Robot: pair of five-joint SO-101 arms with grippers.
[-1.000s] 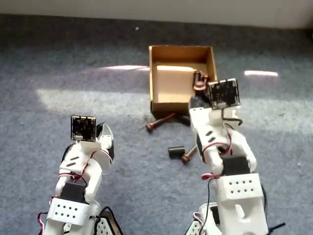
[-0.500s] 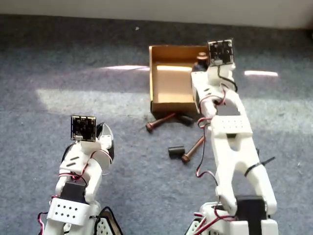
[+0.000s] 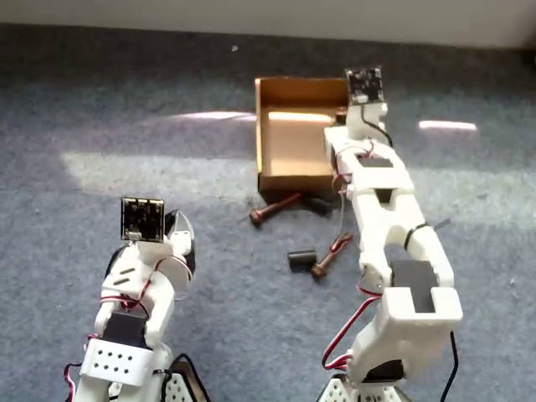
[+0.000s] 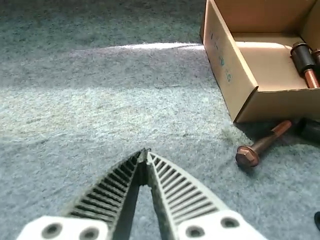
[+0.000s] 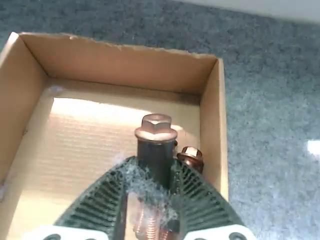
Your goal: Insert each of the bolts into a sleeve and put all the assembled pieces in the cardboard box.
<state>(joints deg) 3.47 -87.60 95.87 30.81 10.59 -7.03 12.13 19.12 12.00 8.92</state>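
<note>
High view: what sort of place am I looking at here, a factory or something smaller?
Likely a small lab or hobby setup, not a factory: a left arm and right arm with bare wires, a grey carpet-like surface, a plain cardboard box and two loose bolts.

Seen from its own wrist, the right pincer (image 5: 152,170) hides the lower end of the assembled piece (image 5: 156,145) it clamps, and what is below a second bolt head (image 5: 190,156). From above, the right arm (image 3: 377,193) covers the cardboard box's (image 3: 264,134) right wall and one end of a loose bolt (image 3: 321,268). In the left wrist view the edge cuts off the box and a dark sleeve (image 4: 310,129).
</note>
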